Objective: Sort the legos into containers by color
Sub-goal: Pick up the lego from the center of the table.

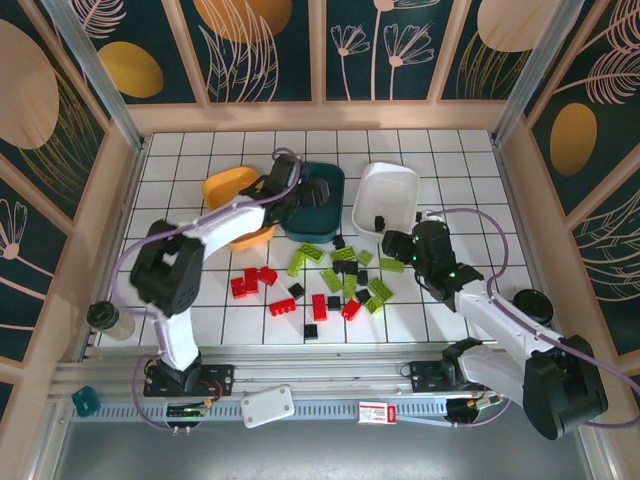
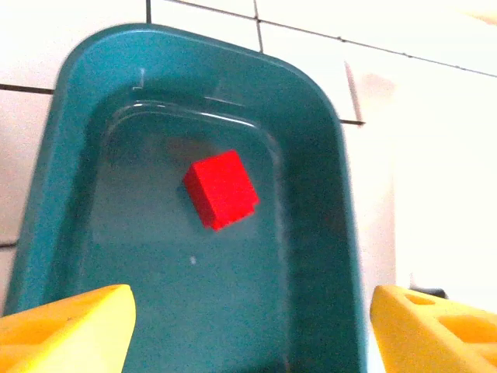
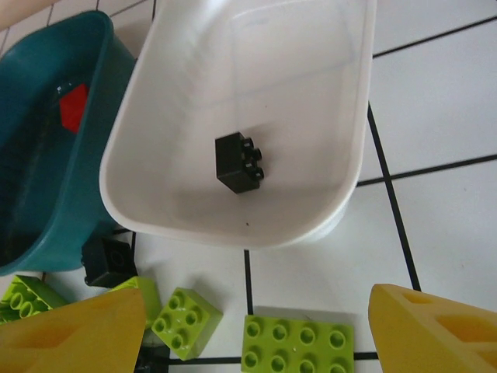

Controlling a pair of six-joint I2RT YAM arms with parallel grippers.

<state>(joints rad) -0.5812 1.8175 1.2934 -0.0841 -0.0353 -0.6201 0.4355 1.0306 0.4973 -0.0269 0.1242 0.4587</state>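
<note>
Here we see the left gripper (image 2: 248, 311) spread wide and empty at the bottom edge, over the dark teal tray (image 2: 62, 132); one red brick (image 2: 221, 189) lies mid-frame inside it. Our right gripper (image 3: 256, 311) is wide too, holding nothing, below the white tray (image 3: 155, 93), which holds a black brick (image 3: 239, 162). Other legos (image 1: 330, 280) lie scattered at the centre of the top view.
</note>
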